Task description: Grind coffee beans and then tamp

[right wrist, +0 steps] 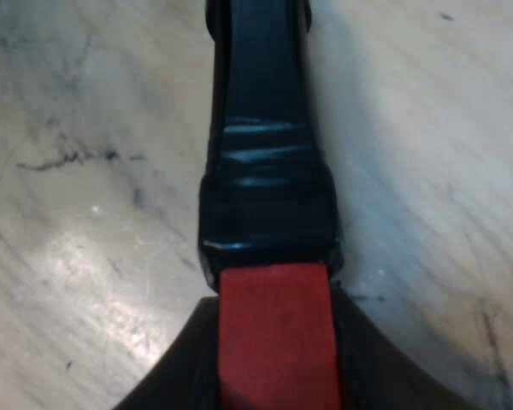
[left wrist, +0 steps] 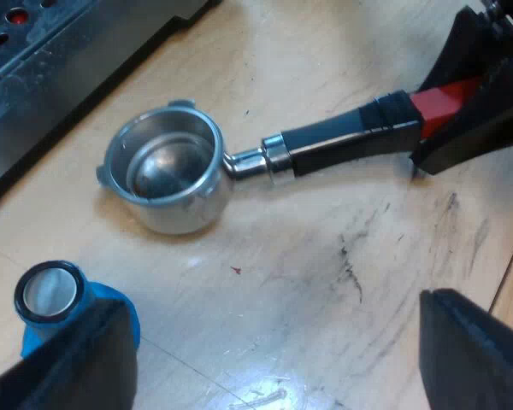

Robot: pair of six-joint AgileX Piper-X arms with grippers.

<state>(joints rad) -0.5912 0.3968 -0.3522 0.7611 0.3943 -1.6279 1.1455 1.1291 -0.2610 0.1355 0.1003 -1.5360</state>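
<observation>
Though gripped, holder (left wrist: 188, 201) shiny; red-ended

Holder (left wrist: 256, 162) lies on the table (left wrist: 325, 282). Reading its handle (left wrist: 350, 141) as 12 o'clock from its basket (left wrist: 167, 175), we log the espresso machine (left wrist: 34, 60) near 8 o'clock, the tamper (left wrist: 47, 295) near 4.

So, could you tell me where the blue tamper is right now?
In the left wrist view, the blue tamper sits on the table beside my left pincer, near the basket of the metal holder.
</observation>
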